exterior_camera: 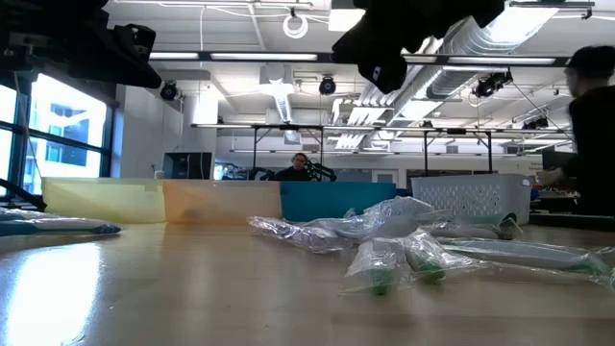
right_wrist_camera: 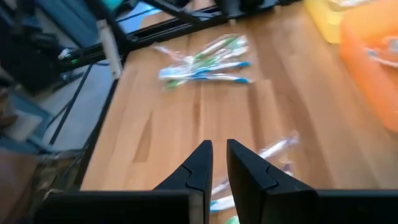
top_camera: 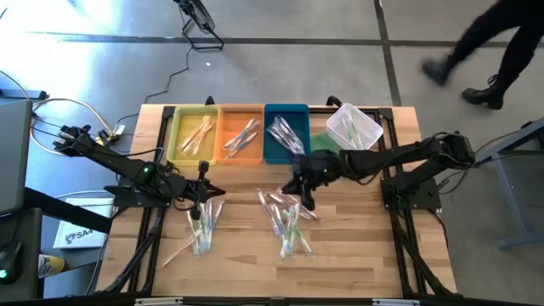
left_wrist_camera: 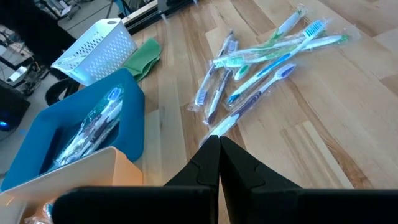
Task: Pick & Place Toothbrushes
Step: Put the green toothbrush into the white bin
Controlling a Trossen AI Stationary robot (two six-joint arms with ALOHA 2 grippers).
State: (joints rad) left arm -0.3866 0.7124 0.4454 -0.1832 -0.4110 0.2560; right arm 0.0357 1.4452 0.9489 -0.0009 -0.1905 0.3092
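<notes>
Wrapped toothbrushes lie in two loose piles on the wooden table: one at the near left (top_camera: 204,226) (right_wrist_camera: 205,65), one near the middle (top_camera: 287,223) (left_wrist_camera: 267,56) (exterior_camera: 404,245). More lie in the yellow tray (top_camera: 174,136), the orange tray (top_camera: 224,136) and the blue tray (top_camera: 270,151). My left gripper (top_camera: 208,192) (left_wrist_camera: 219,139) hovers shut above the table, just beyond the left pile, holding nothing. My right gripper (top_camera: 304,197) (right_wrist_camera: 219,148) hangs above the far end of the middle pile, its fingers a narrow gap apart with nothing between them.
A white mesh basket (top_camera: 354,127) (left_wrist_camera: 96,46) sits at the far right, partly on a green cloth (top_camera: 321,141). The three trays line the far edge. Bare wood lies between and in front of the piles. A person (top_camera: 493,47) walks on the floor beyond the table.
</notes>
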